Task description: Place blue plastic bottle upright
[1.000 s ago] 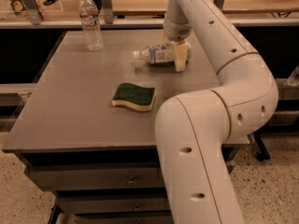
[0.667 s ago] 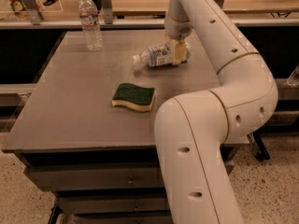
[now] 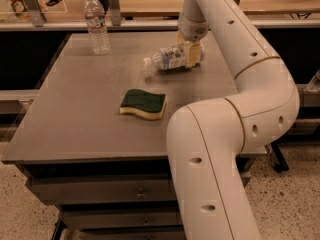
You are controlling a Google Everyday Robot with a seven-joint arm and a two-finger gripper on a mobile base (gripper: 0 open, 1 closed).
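Observation:
The blue plastic bottle lies on its side at the far right of the grey table. Its white cap points left and its pale blue-and-white label faces me. My gripper comes down from above at the bottle's base end. Its yellowish fingers are closed around the bottle's bottom. The base end looks raised a little above the tabletop, and the cap end hangs lower.
A clear ribbed water bottle stands upright at the table's far left corner. A green and yellow sponge lies in the middle. My white arm arches over the table's right side. A shelf rail runs behind the table.
The gripper has shifted slightly back and up with the bottle's base end in it. The bottle has tilted so its cap end sits lower.

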